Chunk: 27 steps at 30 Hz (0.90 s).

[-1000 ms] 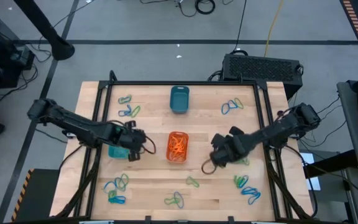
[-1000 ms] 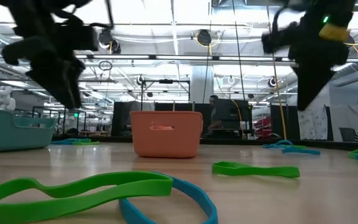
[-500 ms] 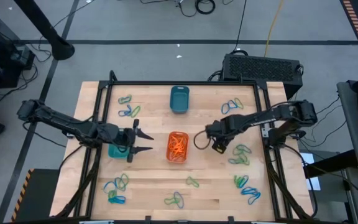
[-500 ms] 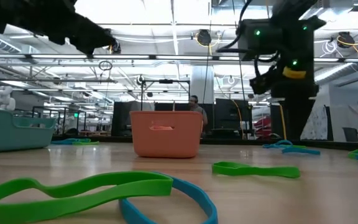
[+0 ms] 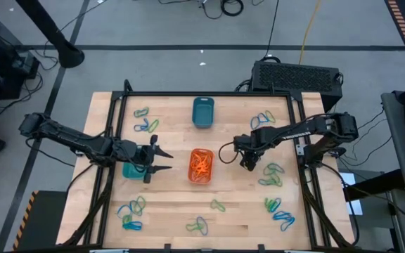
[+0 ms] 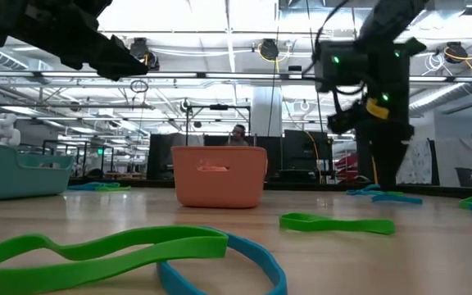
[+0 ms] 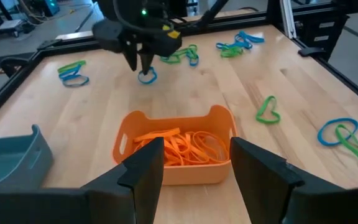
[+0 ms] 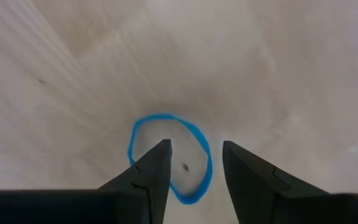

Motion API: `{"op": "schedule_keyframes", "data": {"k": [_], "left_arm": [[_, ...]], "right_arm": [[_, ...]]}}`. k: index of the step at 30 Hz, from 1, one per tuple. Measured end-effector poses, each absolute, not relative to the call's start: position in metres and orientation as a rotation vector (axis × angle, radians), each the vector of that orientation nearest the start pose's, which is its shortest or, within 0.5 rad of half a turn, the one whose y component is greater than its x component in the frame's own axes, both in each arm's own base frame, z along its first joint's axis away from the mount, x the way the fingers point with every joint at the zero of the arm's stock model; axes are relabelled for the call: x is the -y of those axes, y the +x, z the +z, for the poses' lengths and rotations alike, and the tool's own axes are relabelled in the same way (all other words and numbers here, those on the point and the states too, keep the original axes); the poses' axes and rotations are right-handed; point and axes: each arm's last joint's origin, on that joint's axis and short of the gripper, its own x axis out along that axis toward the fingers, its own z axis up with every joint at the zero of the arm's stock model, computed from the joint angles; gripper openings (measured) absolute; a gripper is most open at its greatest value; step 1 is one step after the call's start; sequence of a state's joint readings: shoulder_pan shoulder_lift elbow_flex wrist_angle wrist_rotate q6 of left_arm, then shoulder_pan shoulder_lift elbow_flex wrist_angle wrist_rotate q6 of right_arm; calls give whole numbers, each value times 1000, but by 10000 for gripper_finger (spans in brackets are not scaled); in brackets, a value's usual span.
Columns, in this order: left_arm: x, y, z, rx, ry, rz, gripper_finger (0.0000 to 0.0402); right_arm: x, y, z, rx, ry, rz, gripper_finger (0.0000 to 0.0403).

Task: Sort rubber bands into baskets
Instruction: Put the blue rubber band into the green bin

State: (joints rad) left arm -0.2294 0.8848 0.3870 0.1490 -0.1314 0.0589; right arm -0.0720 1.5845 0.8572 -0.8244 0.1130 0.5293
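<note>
R gripper (image 8: pixel 194 165) pts straight down, jaws narrowly apart, empty, astride near edge of a blue band (image 8: pixel 169 158) lying flat on table (image 5: pixel 230 200), right of orange basket (image 5: pixel 201 166). L gripper (image 7: pixel 194 168) wide, empty, hovers facing that basket. Risk: thin flat band, fingertips may close on wood only and slide over it.

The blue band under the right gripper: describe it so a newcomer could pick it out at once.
Start at the orange basket in the middle of the table. To its right the right gripper points down at the table, fingers apart. The blue band lies flat beneath it as a lone open loop, while the other bands nearby lie in mixed green and blue clusters.
</note>
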Motion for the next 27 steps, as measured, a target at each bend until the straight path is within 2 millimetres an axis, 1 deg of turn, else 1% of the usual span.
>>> {"op": "schedule_keyframes", "data": {"k": [4, 7, 9, 11, 13, 14, 17, 22, 27], "left_arm": [[39, 183, 211, -341, 120, -107, 192], [39, 183, 211, -340, 120, -107, 192], [39, 183, 211, -338, 119, -107, 192], [39, 183, 211, -339, 119, -107, 192], [39, 184, 210, -338, 103, -104, 192], [39, 185, 210, -337, 98, -104, 192], [41, 189, 210, -318, 87, -115, 192], [46, 200, 207, -282, 53, -198, 192], [50, 214, 197, -271, 37, -218, 192]], "right_arm": [[21, 235, 133, -1482, 421, -501, 137], [21, 231, 128, -1483, 391, -514, 128], [21, 231, 130, -1474, 374, -523, 107], [20, 235, 133, -1463, 353, -499, 68], [20, 239, 139, -1448, 330, -481, 23], [21, 242, 141, -1435, 300, -494, 12], [22, 255, 156, -1365, 271, -498, 7], [19, 276, 180, -1261, 253, -455, 2], [6, 299, 209, -1108, 239, -393, 1]]}}
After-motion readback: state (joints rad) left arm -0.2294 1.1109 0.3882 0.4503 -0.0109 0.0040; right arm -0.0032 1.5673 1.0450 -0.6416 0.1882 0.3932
